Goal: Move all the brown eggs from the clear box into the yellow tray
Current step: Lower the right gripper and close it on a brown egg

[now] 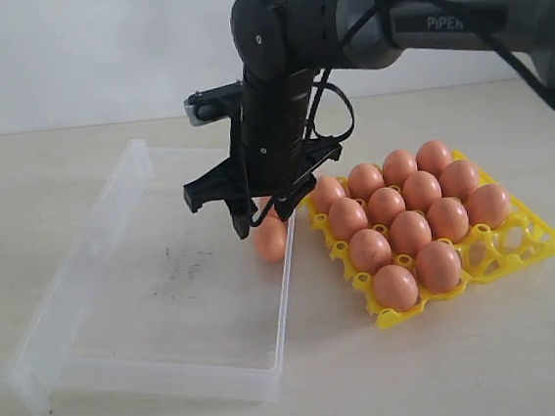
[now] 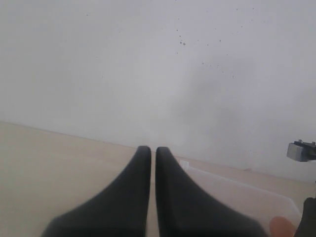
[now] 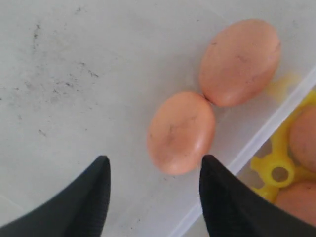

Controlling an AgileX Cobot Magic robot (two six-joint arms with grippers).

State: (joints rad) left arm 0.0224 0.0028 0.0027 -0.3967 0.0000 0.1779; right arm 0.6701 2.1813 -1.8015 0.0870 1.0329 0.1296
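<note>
Hovering over the last pair, so this reads as the pick-up step near the end of the job. The clear box (image 1: 151,319) lies on the left, its smudged floor bare but for two brown eggs tucked against the wall nearest the yellow tray (image 1: 541,242). The tray sits just beside it, with fourteen eggs (image 1: 410,232) seated and two empty cups at its front corner. The right gripper (image 3: 154,159) hangs above the box with its jaws spread and nothing between them. Out of the action, the left gripper (image 2: 148,150) has its fingers pressed almost together, holding nothing, and looks towards the wall. Now the targets: the nearer egg (image 3: 181,132) lies under the spread fingers but off-centre, crowding one fingertip without quite touching it. The second egg (image 3: 240,61) touches it end to end, further along that wall. The next move, as I judge it, is to shift until the nearer egg sits midway, come straight down and close softly. A careless finger could knock its neighbour rolling.
</note>
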